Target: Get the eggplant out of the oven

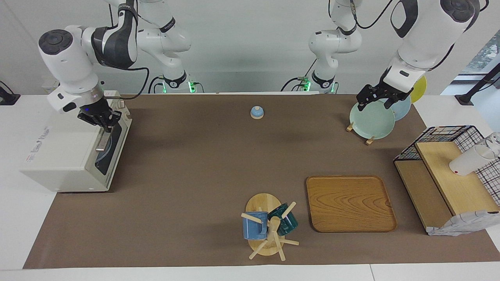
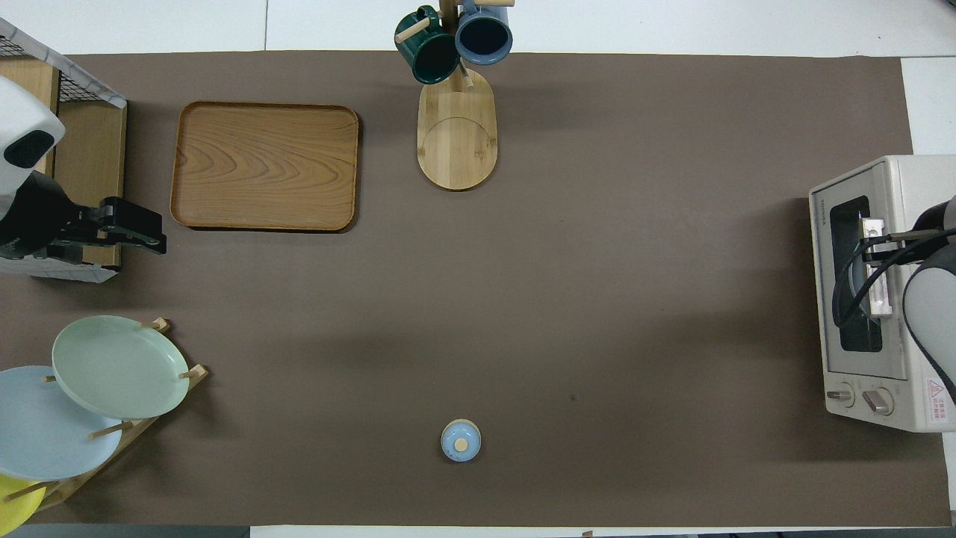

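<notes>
Facing view: both arms enter from the top; the oven (image 1: 72, 150) stands at the right arm's end of the counter (image 1: 203, 168).
Right hand (image 1: 102, 121): positioned at the upper edge of the oven's front, directly above the bar handle (image 1: 104, 139) of the door (image 1: 110, 150). Contact with the handle cannot be confirmed. Finger state: cannot tell.
Oven door: closed, dark glass facing the middle of the counter.
Eggplant: not visible in either view; its location relative to the right hand cannot be stated.
Left hand (image 1: 378, 98): raised beside the wire shelf, at the left arm's end of the counter. Fingers released, spread apart, grasping nothing.
Overhead view: the right arm (image 2: 930, 299) covers part of the oven top and door; the left hand (image 2: 112, 228) shows between the wooden tray (image 2: 265, 166) and the wire shelf (image 2: 63, 149).
Remaining items: mug stand (image 1: 267, 226) and a small blue lidded piece (image 1: 257, 112), both well apart from either hand.
</notes>
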Available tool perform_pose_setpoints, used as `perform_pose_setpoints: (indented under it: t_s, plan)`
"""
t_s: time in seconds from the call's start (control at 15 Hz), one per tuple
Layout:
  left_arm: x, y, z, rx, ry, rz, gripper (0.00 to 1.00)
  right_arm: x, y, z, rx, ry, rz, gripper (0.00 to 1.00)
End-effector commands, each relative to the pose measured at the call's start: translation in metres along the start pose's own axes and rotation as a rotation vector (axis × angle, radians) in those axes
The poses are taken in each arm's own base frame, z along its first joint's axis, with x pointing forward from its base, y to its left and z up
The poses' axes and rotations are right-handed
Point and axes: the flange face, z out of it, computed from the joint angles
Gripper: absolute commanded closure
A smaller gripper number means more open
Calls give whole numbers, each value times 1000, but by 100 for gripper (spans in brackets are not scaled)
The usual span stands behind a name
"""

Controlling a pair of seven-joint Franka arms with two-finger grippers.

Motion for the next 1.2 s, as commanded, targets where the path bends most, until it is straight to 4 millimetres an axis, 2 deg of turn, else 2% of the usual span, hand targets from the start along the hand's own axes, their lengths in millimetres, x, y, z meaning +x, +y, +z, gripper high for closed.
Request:
perform_pose_setpoints:
  t_s: [0.0,0.33,0.6,0.87,1.0,1.14]
  plan:
    - [-3,-2,-7,-10,3,-10,0,-2,0,10,-34,3,4,100]
    - [-2,-2,-7,-11,5,-10,0,-2,0,27,-83,2,-33,100]
    - [-2,-2,-7,-11,5,-10,0,-3,2,28,-84,1,-32,100]
    - [-2,-2,-7,-11,5,-10,0,-5,1,38,-81,-14,-32,100]
    - [-3,-2,-7,-10,3,-10,0,-6,-6,52,-77,-4,-45,100]
    - [-2,-2,-7,-11,5,-10,0,-3,-14,51,-72,15,-55,100]
